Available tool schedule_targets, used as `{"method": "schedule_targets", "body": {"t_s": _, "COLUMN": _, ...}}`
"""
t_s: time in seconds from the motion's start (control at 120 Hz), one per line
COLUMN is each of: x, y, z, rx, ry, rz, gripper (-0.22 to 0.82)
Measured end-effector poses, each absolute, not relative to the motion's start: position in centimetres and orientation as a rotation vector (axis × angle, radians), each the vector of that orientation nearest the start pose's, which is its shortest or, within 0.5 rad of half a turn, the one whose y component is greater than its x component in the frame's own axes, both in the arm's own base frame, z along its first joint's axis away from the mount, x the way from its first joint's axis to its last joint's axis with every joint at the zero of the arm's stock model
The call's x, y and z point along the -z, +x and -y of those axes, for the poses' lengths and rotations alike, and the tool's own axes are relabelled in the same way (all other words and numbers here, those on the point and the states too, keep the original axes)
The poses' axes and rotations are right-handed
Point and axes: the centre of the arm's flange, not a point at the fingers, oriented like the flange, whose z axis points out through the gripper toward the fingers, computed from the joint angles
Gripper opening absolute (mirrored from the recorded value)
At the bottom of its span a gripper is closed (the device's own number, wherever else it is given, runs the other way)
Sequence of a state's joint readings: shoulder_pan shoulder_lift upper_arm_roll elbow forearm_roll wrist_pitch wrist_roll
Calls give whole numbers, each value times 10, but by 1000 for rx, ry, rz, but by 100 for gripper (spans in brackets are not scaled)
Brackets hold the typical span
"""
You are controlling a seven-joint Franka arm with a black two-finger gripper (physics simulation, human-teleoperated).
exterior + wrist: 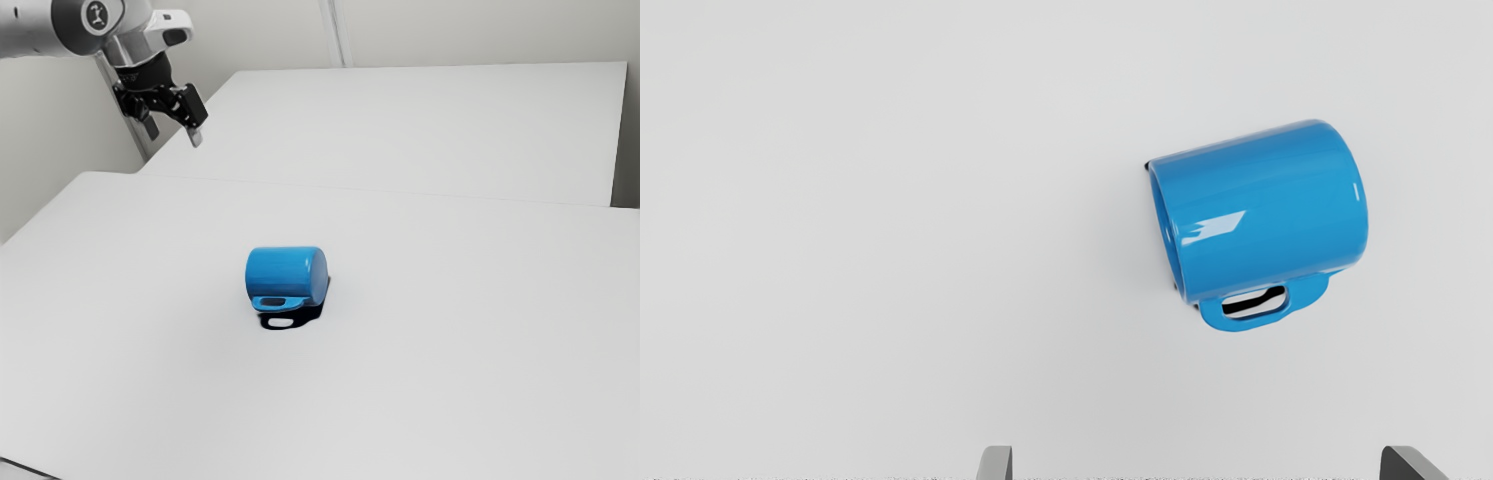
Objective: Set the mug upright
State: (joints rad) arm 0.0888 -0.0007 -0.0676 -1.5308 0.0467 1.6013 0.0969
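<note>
Presently, black two-finger gripper hangs at upper left of the exterior frame, fingers spread with open space between, well apart from the mug. Wrist view agrees: two grey fingertips stand wide of each other. Outward from there: white arm enters from the upper-left edge; on it, a round dark badge with a pale emblem, too small to make out. Glossy blue cylindrical mug lies on its side just left of centre, exterior frame. Its handle faces the lower edge, with a black shadow beside it. Wrist view: mouth visible at one end, white highlights along the body. Surface: smooth, plain white table; thin seam across the upper part, a further flat white surface beyond. Room: pale grey walls, vertical trim at upper centre.
</note>
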Motion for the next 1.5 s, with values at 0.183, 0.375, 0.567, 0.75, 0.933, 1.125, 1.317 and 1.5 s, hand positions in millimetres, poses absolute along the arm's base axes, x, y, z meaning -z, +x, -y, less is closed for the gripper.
{"method": "schedule_targets", "body": {"t_s": 0.183, "x": -645, "y": 554, "z": -18, "rx": 74, "ry": -3097, "rz": -91, "gripper": 60}}
{"method": "schedule_targets", "body": {"t_s": 0.375, "x": -636, "y": 552, "z": -20, "rx": 31, "ry": -3097, "rz": -71, "gripper": 60}}
{"method": "schedule_targets", "body": {"t_s": 0.567, "x": -584, "y": 553, "z": -19, "rx": -80, "ry": -3109, "rz": -64, "gripper": 60}}
{"method": "schedule_targets", "body": {"t_s": 0.75, "x": -539, "y": 556, "z": -11, "rx": -129, "ry": -3205, "rz": -37, "gripper": 60}}
{"method": "schedule_targets", "body": {"t_s": 0.933, "x": -494, "y": 561, "z": -4, "rx": -148, "ry": -3358, "rz": -6, "gripper": 60}}
{"method": "schedule_targets", "body": {"t_s": 1.125, "x": -452, "y": 572, "z": -60, "rx": -104, "ry": -3497, "rz": 158, "gripper": 60}}
{"method": "schedule_targets", "body": {"t_s": 1.317, "x": -414, "y": 580, "z": -85, "rx": -46, "ry": -3612, "rz": 180, "gripper": 60}}
{"method": "schedule_targets", "body": {"t_s": 1.5, "x": -385, "y": 586, "z": -98, "rx": 53, "ry": -3721, "rz": 101, "gripper": 60}}
